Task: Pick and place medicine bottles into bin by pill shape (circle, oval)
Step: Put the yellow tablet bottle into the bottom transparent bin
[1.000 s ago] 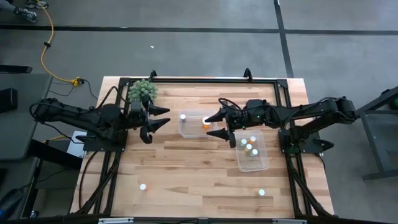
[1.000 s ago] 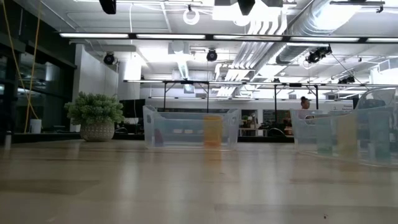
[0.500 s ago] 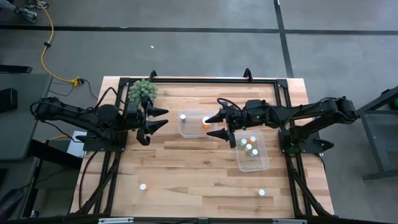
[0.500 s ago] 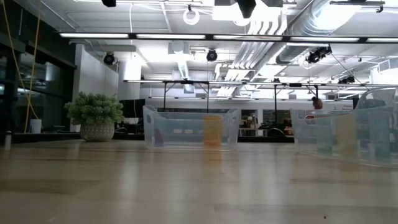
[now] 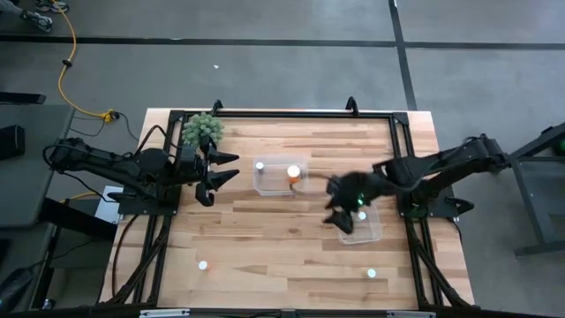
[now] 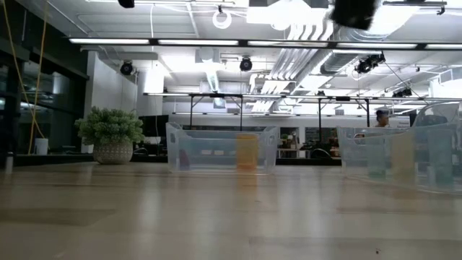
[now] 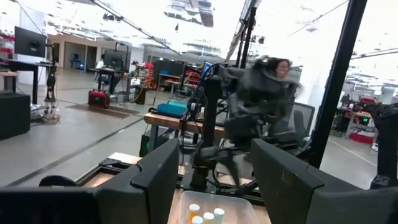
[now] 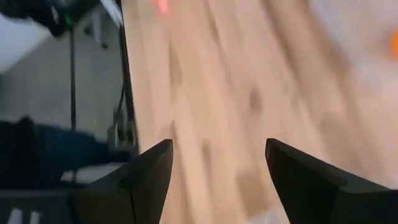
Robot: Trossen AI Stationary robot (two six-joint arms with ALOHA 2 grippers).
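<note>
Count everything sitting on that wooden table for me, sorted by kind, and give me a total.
Clear tubs: 2, the middle tub and the right tub
Potted plant: 1
Small bottles in plain sight: 8
Total: 11

No readable txt, labels, brands or nos. anywhere: medicine bottles (image 5: 293, 171) too small to read, clear bins (image 6: 220, 148) show only blurred patches, no legible signs in room bkgd.
</note>
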